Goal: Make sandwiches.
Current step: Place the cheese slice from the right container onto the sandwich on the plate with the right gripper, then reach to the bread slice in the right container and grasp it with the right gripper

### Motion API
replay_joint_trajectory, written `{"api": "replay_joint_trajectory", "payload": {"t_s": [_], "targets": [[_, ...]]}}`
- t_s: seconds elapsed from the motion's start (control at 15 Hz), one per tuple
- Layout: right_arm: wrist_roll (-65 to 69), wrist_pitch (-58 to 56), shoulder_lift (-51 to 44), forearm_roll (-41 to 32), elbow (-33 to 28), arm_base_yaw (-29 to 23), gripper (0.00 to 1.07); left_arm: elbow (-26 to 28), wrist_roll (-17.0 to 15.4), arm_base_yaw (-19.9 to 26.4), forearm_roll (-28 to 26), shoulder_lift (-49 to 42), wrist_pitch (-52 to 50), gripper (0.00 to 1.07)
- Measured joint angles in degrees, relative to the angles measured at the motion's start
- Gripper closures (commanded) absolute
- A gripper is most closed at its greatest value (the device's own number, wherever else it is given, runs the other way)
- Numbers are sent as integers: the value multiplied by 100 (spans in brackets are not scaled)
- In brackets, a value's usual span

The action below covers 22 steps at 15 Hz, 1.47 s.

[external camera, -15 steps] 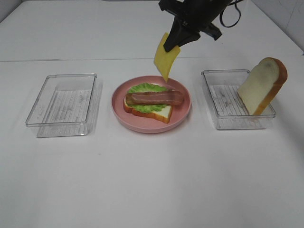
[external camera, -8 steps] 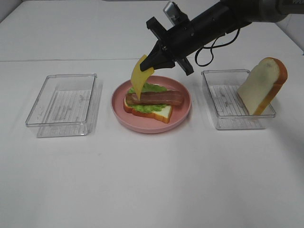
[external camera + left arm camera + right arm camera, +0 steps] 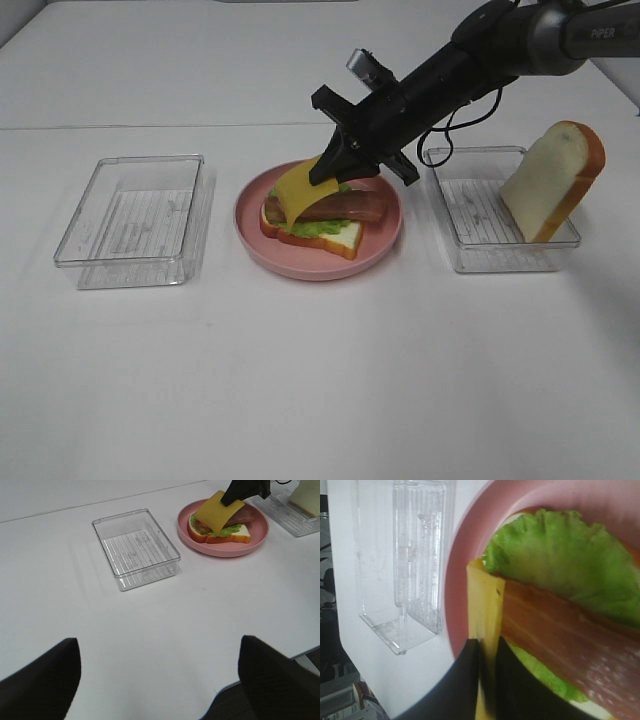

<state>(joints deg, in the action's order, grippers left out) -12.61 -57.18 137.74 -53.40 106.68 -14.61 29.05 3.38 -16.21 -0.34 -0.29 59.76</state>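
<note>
While the right gripper (image 3: 332, 168) reaches over the pink plate (image 3: 385, 238), its jaws pinch the upper edge of the yellow cheese slice (image 3: 297, 192), which slopes down from them onto the bacon (image 3: 352, 206). Beneath lie the lettuce (image 3: 318, 228) and a bread slice (image 3: 338, 238), all on the plate on the table (image 3: 320, 380). A second bread slice (image 3: 553, 180) leans in the right tray (image 3: 470, 255). The left gripper's (image 3: 160, 680) jaws stand spread wide, well apart from the food, with the left tray (image 3: 136, 547) between.
</note>
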Motion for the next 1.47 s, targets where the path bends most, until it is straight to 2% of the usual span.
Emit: {"api": "replay_joint_trajectory", "payload": {"t_s": [0.07, 0.13, 0.2, 0.33, 0.6, 0.93, 1.07, 1.47], "targets": [[23, 0, 0, 97, 0, 0, 80, 0, 0, 0, 0, 0, 0, 26], [23, 0, 0, 143, 0, 0, 52, 0, 0, 0, 0, 0, 0, 26], [-11, 0, 0, 143, 0, 0, 40, 0, 0, 0, 0, 0, 0, 26], [-126, -23, 0, 178, 63, 0, 34, 0, 0, 0, 0, 0, 0, 26], [-103, -378, 0, 733, 676, 0, 34, 0, 0, 0, 0, 0, 0, 26], [498, -1169, 0, 2114, 1816, 0, 34, 0, 0, 0, 0, 0, 0, 26], [917, -1220, -29, 2888, 2303, 0, 34, 0, 0, 0, 0, 0, 0, 26], [1375, -1249, -785, 4853, 2412, 74, 34, 0, 0, 0, 0, 0, 0, 26]]}}
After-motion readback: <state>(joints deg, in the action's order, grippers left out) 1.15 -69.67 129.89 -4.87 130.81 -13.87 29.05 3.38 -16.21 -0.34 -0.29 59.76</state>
